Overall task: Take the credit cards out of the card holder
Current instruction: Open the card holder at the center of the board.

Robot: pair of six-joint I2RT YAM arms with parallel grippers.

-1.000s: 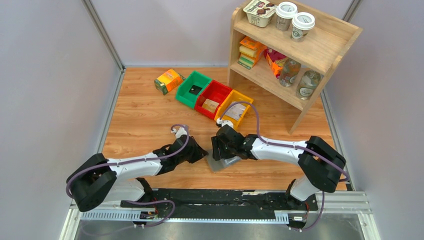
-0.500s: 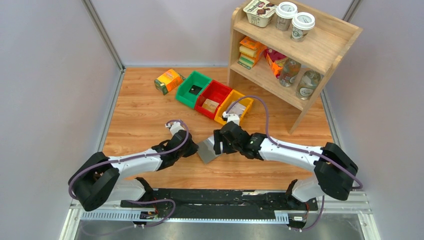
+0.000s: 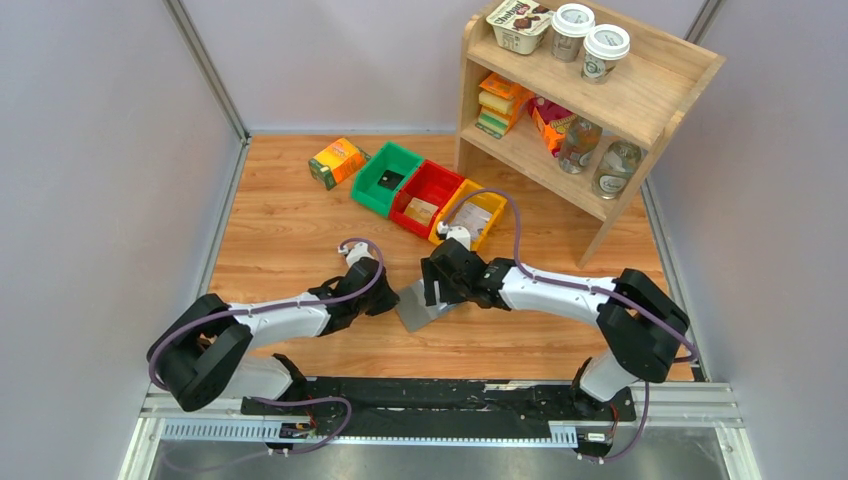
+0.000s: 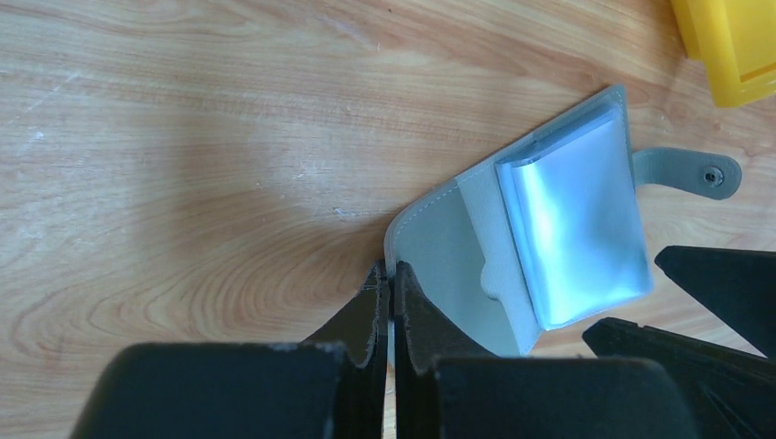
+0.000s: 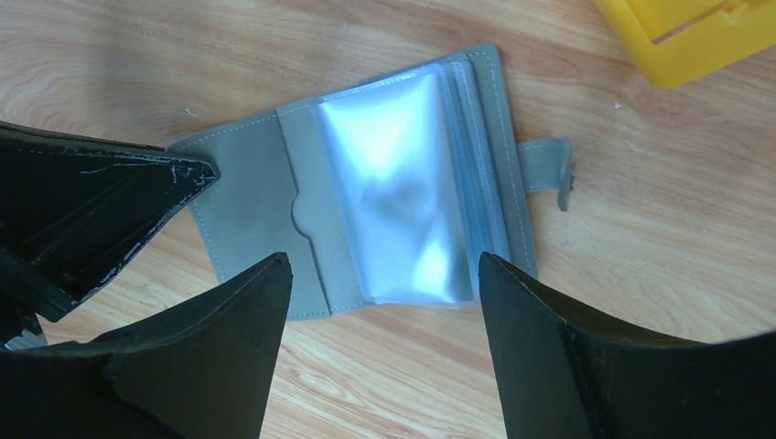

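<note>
At the near centre of the counter [image 3: 280, 230], the card holder [image 3: 418, 303] lies open with its inner side up; glare on its clear pockets [image 5: 393, 183] hides any credit cards. The left hand [image 4: 391, 279] is clenched on the corner of the holder's plain flap, while the right hand [image 5: 382, 265] is released, its fingers spread either side of the pockets. The extraction step appears about to begin: the right hand must descend, nip a card edge and draw it out against the left hand's hold.
</note>
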